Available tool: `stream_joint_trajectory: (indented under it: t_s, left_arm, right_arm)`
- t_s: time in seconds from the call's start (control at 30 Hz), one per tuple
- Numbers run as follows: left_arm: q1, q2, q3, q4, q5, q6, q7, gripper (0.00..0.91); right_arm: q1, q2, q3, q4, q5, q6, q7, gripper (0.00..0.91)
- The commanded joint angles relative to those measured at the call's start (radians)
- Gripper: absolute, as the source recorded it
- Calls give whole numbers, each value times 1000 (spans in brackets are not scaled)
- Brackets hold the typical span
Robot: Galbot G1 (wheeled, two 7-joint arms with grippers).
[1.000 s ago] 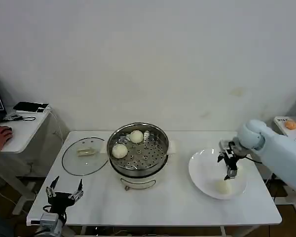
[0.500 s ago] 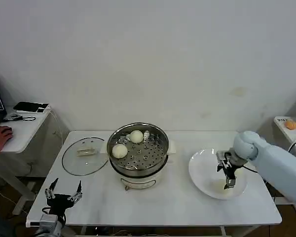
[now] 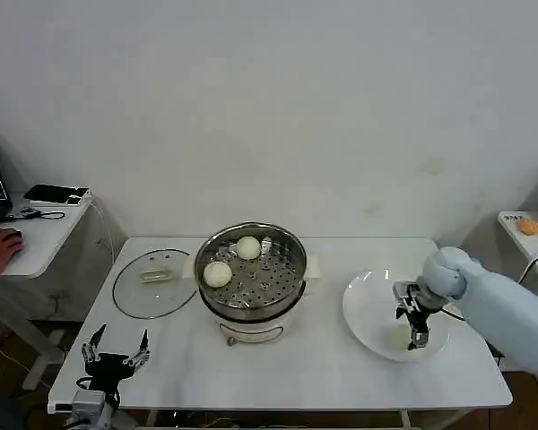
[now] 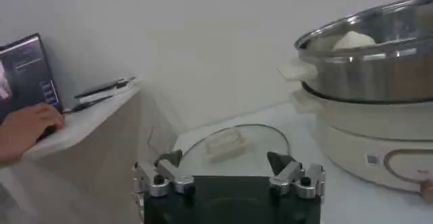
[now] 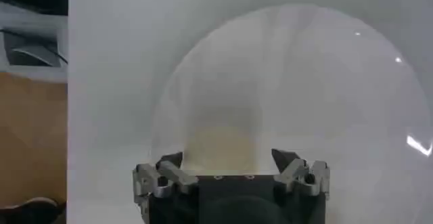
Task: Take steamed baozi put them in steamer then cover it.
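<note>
The right gripper (image 3: 416, 333) reaches down onto a white plate (image 3: 366, 309) at the right of the worktop (image 3: 323, 367), its fingers spread on either side of a steamed baozi (image 5: 220, 149) without closing on it. Two more baozi (image 3: 218, 273) sit on the perforated tray of the steamer (image 3: 251, 269) at the centre. A glass lid (image 3: 152, 285) lies flat beside the steamer. The left gripper (image 3: 117, 354) waits, fingers open, by the worktop's near left corner.
</note>
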Motion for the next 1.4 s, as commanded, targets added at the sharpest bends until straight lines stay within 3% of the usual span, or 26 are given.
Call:
stream_joint_trajectory:
  t_s: [0.03, 0.6, 0.9, 1.4]
  left_arm:
    - [1, 2, 0, 3, 0, 0, 0, 907]
    - [-5, -1, 2, 14, 1, 0, 0, 907]
    - [-7, 0, 4, 17, 1, 0, 0, 907]
    - [-11, -5, 5, 14, 5, 1, 1, 907]
  right_arm:
    - [-12, -1, 6, -6, -9, 2, 3, 907]
    - [-33, 5, 23, -24, -14, 8, 17, 907]
    - [-36, 4, 26, -25, -13, 8, 17, 695]
    - [59, -36, 57, 47, 45, 8, 11, 695]
